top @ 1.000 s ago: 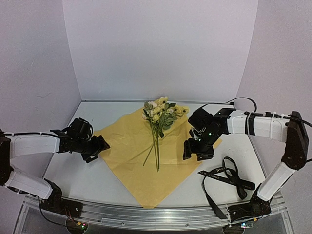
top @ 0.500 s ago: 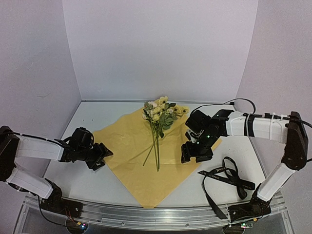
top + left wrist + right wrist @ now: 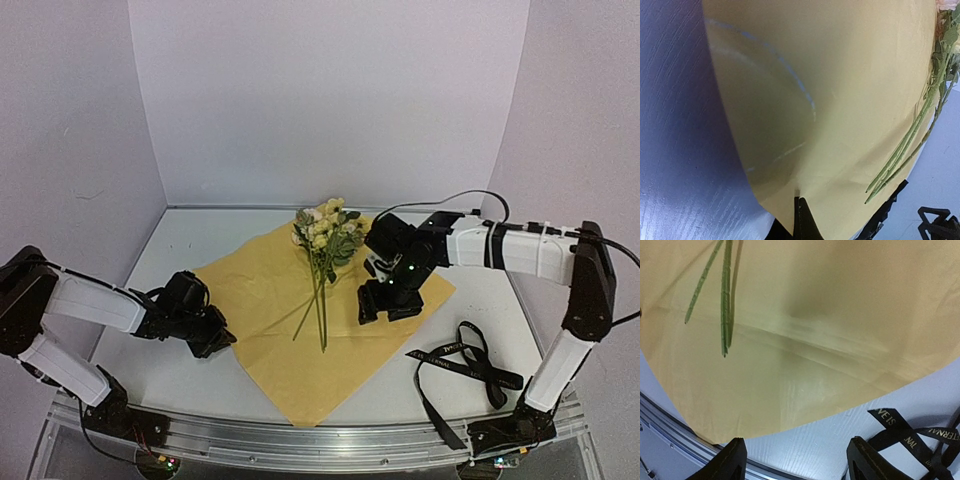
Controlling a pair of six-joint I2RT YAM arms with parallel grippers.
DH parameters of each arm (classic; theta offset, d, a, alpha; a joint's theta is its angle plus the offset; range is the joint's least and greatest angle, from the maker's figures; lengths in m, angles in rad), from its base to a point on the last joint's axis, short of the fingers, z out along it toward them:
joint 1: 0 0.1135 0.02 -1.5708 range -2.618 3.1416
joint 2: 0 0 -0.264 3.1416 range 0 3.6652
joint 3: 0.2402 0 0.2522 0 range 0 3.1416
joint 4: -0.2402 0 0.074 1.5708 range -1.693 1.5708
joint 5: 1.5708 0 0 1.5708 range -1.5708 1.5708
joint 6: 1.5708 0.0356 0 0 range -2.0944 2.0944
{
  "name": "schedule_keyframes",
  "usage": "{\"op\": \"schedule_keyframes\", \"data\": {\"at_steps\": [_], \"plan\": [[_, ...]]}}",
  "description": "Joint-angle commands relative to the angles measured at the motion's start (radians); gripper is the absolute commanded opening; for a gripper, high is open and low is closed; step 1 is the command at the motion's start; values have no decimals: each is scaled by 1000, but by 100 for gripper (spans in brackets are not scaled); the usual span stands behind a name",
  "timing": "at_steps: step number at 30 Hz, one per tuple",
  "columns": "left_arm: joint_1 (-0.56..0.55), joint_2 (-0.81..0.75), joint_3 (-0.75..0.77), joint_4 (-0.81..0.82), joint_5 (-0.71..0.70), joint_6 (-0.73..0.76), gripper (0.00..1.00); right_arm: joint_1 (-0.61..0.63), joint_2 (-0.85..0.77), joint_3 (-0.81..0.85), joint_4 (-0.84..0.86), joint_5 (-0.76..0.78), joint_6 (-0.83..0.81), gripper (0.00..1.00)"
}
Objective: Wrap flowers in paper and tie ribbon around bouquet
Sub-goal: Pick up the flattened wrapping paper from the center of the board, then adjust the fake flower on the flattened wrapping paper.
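Top external view, and the paper (image 3: 270, 300) lies spread flat on the counter (image 3: 180, 240) like a diamond, one corner pointing at the near edge. The flowers (image 3: 325, 228) rest on it toward the far corner, blossoms far, thin green stems (image 3: 320, 315) running near, down the middle of the sheet.

Over on the left, the left end effector (image 3: 216, 337) sits low at the paper's left edge, and its fingers are pressed together. Left wrist view confirms it: the dark fingertips (image 3: 801, 220) are pinched on the rim of the sheet, a small notch creasing the paper right where they bite, and the left part of the sheet curves up off the counter with shadow beneath it. Stems show at the right of that view, well clear of the grip.

On the right, the right end effector (image 3: 388, 305) hovers over the right part of the paper, just right of the stems. Right wrist view shows both fingers spread wide with nothing between them, the orange sheet, bare counter and black ribbon below.

The ribbon (image 3: 470, 365) lies loose and looping on the bare counter near the paper's right side, pale lettering visible, touched by neither arm.
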Motion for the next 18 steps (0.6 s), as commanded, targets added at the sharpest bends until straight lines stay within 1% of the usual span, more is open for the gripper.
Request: {"op": "schedule_keyframes", "data": {"at_steps": [1, 4, 9, 12, 18], "plan": [[-5, -12, 54, -79, -3, 27, 0, 23, 128, 180, -14, 85, 36, 69], [-5, -33, 66, -121, 6, 30, 0, 38, 232, 290, -30, 138, 78, 70], [-4, -48, 123, -200, 37, 16, 0, 50, 404, 483, -78, 246, 114, 80], [2, -43, 150, -223, 75, 11, 0, 50, 479, 575, -101, 291, 124, 84], [6, -48, 175, -253, 103, 25, 0, 50, 627, 781, -169, 330, 122, 86]]}}
